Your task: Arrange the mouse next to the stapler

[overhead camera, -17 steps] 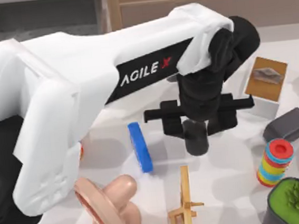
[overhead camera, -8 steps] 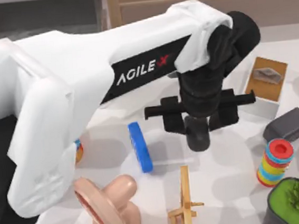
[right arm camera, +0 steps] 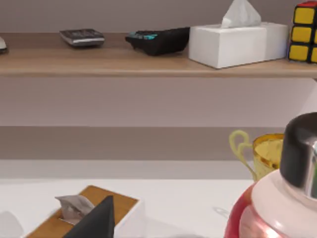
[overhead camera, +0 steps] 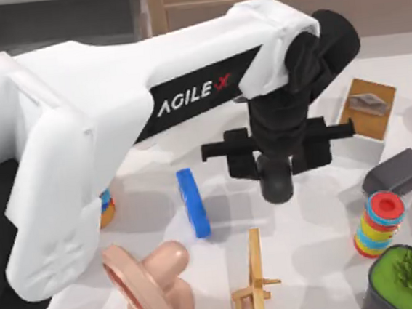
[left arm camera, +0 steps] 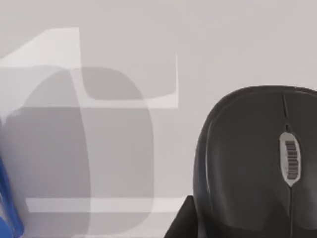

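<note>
Left claw [overhead camera: 276, 180] grips the black mouse [left arm camera: 257, 163] above the table [overhead camera: 309, 239], right of the blue stapler [overhead camera: 193, 202].

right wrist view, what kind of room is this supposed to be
Likely a rendered home or office room: a wooden shelf carries a tissue box, a remote and a puzzle cube, behind a white table of household bits.

Counter layout: mouse [overhead camera: 276, 182] near the centre; stapler [overhead camera: 192, 202] to its left; ring stack [overhead camera: 380, 223] by the right edge.
</note>
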